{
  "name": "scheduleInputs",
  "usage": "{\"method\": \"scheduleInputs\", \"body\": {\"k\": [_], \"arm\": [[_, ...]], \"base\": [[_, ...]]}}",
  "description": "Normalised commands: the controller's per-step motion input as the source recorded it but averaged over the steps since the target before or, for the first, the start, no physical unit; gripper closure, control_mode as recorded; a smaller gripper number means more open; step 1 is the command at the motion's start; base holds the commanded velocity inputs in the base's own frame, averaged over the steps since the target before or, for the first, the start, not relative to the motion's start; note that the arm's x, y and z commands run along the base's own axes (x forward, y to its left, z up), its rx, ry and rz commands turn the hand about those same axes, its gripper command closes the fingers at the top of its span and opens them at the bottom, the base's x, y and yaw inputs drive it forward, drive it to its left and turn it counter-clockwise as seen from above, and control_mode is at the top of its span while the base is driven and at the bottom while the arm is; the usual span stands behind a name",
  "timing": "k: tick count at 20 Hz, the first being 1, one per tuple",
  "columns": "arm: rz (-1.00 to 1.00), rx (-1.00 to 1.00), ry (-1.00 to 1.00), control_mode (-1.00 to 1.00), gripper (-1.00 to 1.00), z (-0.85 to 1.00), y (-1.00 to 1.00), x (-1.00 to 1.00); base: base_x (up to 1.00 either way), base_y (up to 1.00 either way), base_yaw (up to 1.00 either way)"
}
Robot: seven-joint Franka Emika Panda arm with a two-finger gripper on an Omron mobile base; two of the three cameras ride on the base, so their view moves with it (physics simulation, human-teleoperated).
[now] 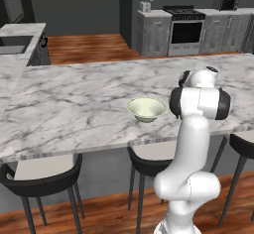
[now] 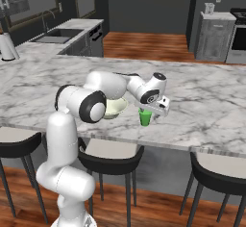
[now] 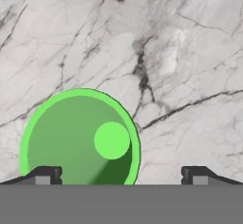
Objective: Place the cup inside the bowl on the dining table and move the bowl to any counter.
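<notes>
The pale cream-green bowl (image 1: 146,109) (image 2: 116,108) sits near the front edge of the white marble dining table (image 1: 74,104) (image 2: 206,101). Just to its right in the right base view stands the small bright green cup (image 2: 145,118), upright and apart from the bowl. My gripper (image 2: 153,110) hangs right above the cup, pointing down, open and holding nothing. In the hand view the cup (image 3: 79,137) shows from above, its mouth low and left, closer to the left fingertip (image 3: 45,174) than to the gripper's middle (image 3: 121,175). My arm hides the cup in the left base view.
Dark stools (image 1: 47,176) (image 2: 113,156) stand along the table's near side. A marble counter with a sink (image 1: 12,44) (image 2: 57,36) lies to the left, with a white paper towel roll (image 2: 6,45) on it. Grey cabinets and a stove (image 1: 186,29) line the far wall.
</notes>
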Motion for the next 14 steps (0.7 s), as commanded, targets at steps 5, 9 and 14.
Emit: {"method": "scheduleInputs", "body": {"k": [5,9,14], "arm": [[0.00,0.00,0.00,-1.00,-1.00,-0.09,0.00,0.00],[0.00,0.00,0.00,-1.00,-1.00,-0.19,0.00,0.00],[0.00,0.00,0.00,-1.00,-1.00,-0.10,0.00,0.00]], "base": [[0.00,0.00,0.00],[0.00,0.00,0.00],[0.00,0.00,0.00]]}}
